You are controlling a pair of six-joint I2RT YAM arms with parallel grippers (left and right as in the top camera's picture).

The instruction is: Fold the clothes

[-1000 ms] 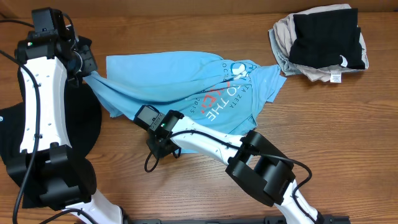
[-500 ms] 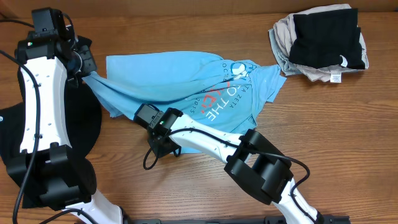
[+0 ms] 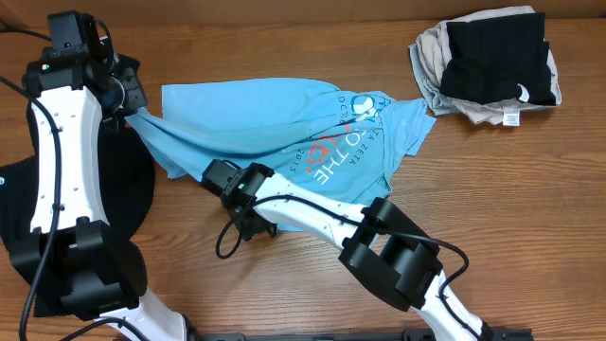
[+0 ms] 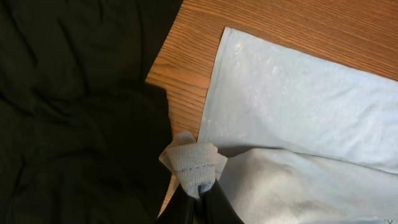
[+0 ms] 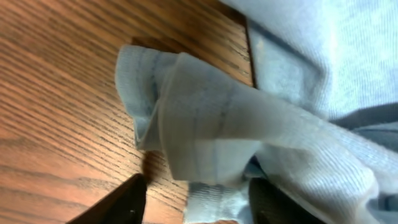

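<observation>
T-shirt [image 3: 275,133], light blue, lies rumpled across the middle of the surface [image 3: 492,208], its left corner pulled out over the black garment [image 3: 142,204]. On the left, the left gripper [image 3: 128,108] has its fingers [image 4: 221,214] clamped tight on that bunched corner. Moving right, the right gripper [image 3: 248,225] has just sprung apart, fingers [image 5: 121,199] standing either side of the lower hem [image 5: 199,124], which sags loose between them. Looks like a release or a regrip, so the fold is barely begun. Far right, a folded pile [image 3: 488,62] waits
</observation>
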